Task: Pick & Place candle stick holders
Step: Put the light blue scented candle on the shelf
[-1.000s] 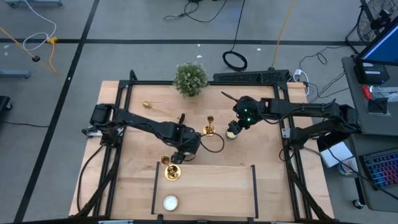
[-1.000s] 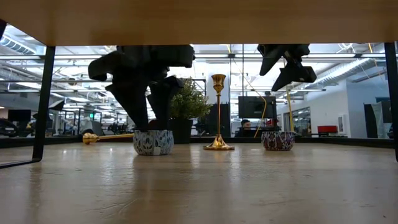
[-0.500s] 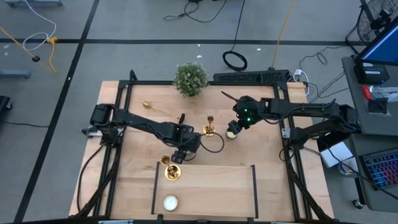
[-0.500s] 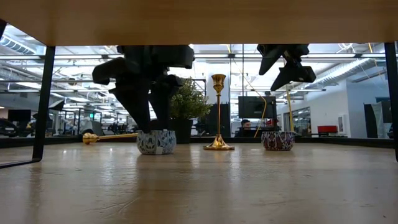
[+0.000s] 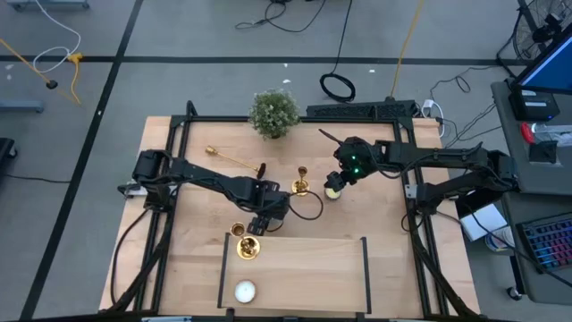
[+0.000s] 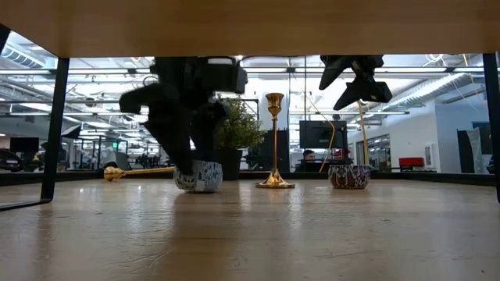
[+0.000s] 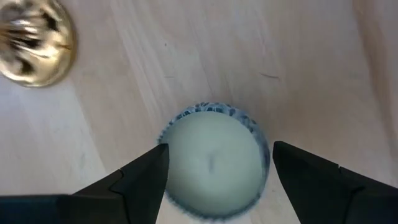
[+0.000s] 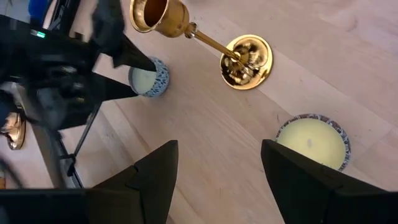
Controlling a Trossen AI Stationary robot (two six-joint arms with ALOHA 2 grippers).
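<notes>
while both arms reach in over the worktop [image 5: 375,268], the stock stands so:

item, left hand [image 7: 214,163]: down near the worktop's middle, fingers spread wide to either side of a tealight in a blue-patterned cup [image 7: 214,160]; whether the fingers touch the cup cannot be told. in the low view the cup [image 6: 198,176] sits tilted beneath this hand [image 6: 187,160].

item, right hand [image 8: 217,168]: raised clear of the worktop toward its right side, fingers parted, nothing between them. a second tealight [image 8: 314,144] in a like patterned cup sits on the wood just below it.

item, candle stick holders, three, brass:
- one upright [image 5: 301,182] near the middle of the worktop, between the two hands; in the low view [image 6: 274,140] it stands straight on its flared base.
- one lying on its side [image 5: 231,158] toward the far left corner, stem flat on the wood.
- one [image 5: 245,243] toward the near edge, just beside the left arm; upright or toppled cannot be told.

item, plain white tealight [image 5: 244,291], at the near edge.

item, potted plant [image 5: 273,113], bushy, at the far edge.
</notes>
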